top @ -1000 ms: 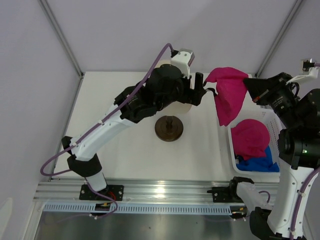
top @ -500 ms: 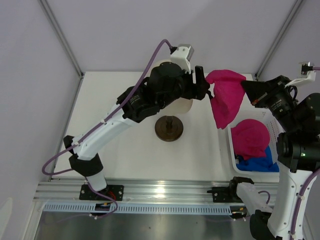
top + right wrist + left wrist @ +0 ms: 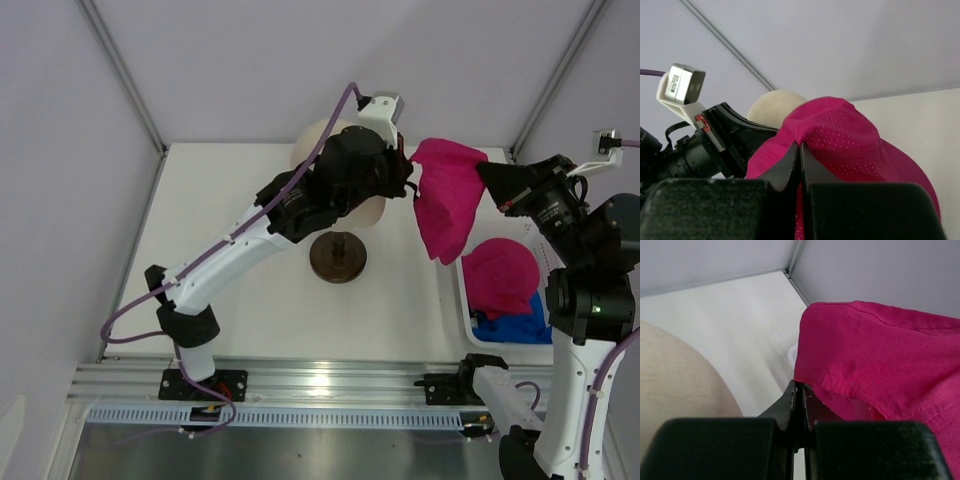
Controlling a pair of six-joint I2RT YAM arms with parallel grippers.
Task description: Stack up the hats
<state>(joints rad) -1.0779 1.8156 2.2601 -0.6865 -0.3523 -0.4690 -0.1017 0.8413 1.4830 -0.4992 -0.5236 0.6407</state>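
Top external view puts the magenta hat in the air, stretched between our two arms over the far right of the counter, its loose lower part drooping toward the left rim of the white basket. Room is tight there: the cream mannequin head sits just left of the hat behind our left arm, the back corner of the walls lies just beyond, and the basket hugs the counter's right edge. Open counter stretches left of the dark round stand. Our left jaws are pinched shut on the hat's stitched hem, fabric spreading to their right in the left wrist view. Our right jaws are closed on a fold of the crown, fabric bulging around them. We count two magenta hats, one held and a second magenta hat lying in the basket atop blue fabric; whether that blue is one hat or two we cannot tell
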